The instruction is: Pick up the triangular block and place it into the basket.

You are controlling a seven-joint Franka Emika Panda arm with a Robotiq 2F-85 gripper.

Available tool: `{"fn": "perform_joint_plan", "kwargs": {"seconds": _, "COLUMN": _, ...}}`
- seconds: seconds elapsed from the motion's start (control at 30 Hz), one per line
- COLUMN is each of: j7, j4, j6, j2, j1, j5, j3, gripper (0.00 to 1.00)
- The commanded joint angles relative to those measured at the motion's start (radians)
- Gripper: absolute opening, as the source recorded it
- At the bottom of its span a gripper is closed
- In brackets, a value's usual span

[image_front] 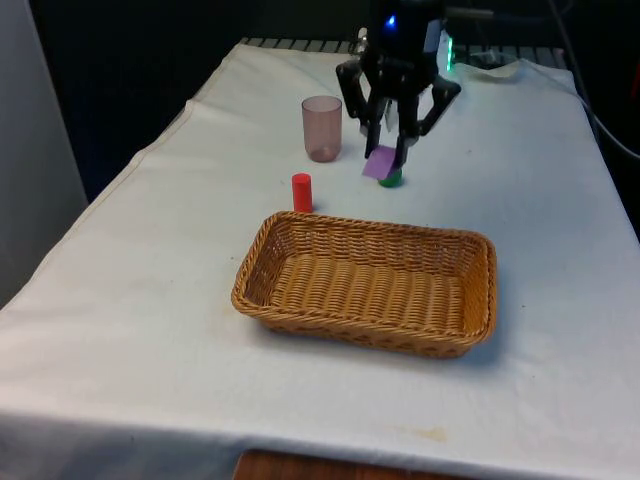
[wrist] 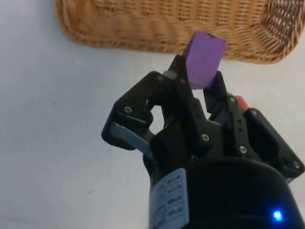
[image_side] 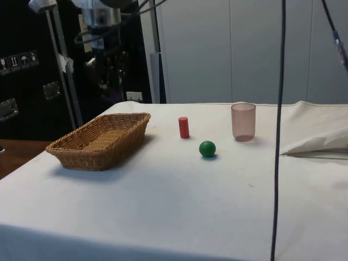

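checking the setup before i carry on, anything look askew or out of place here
Nothing spilled or damaged. The one oddity: the purple block sits tilted, corner-up, in the tool, above the basket. The pink cup and red cylinder stand upright; the green ball rests apart.

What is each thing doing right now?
Gripper: shut on the block, raised above the table.
Block: purple, held in the air.
Basket: empty.
Cup: upright, looks empty.
Cylinder: red, standing upright.
Ball: green, resting on the cloth.
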Motion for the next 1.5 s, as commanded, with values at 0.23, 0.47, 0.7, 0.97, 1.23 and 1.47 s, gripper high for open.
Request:
{"fn": "perform_joint_plan", "kwargs": {"seconds": 0.23, "j7": -0.037, "j4": 0.083, "j6": 0.02, "j2": 0.109, "j1": -0.01, "j5": 0.044, "j3": -0.018, "gripper": 0.33}}
{"fn": "perform_joint_plan", "kwargs": {"seconds": 0.47, "j7": -0.067, "j4": 0.162, "j6": 0.046, "j2": 0.212, "j1": -0.023, "j5": 0.091, "j3": -0.024, "gripper": 0.33}}
{"fn": "perform_joint_plan", "kwargs": {"seconds": 0.7, "j7": -0.068, "j4": 0.176, "j6": 0.082, "j2": 0.264, "j1": -0.023, "j5": 0.102, "j3": -0.024, "gripper": 0.33}}
{"fn": "perform_joint_plan", "kwargs": {"seconds": 0.97, "j7": -0.07, "j4": 0.177, "j6": 0.126, "j2": 0.312, "j1": -0.024, "j5": 0.12, "j3": -0.021, "gripper": 0.33}}
{"fn": "perform_joint_plan", "kwargs": {"seconds": 1.23, "j7": -0.067, "j4": 0.181, "j6": 0.147, "j2": 0.34, "j1": -0.022, "j5": 0.122, "j3": -0.023, "gripper": 0.34}}
{"fn": "perform_joint_plan", "kwargs": {"seconds": 1.47, "j7": -0.065, "j4": 0.182, "j6": 0.15, "j2": 0.348, "j1": -0.022, "j5": 0.121, "j3": -0.024, "gripper": 0.63}}
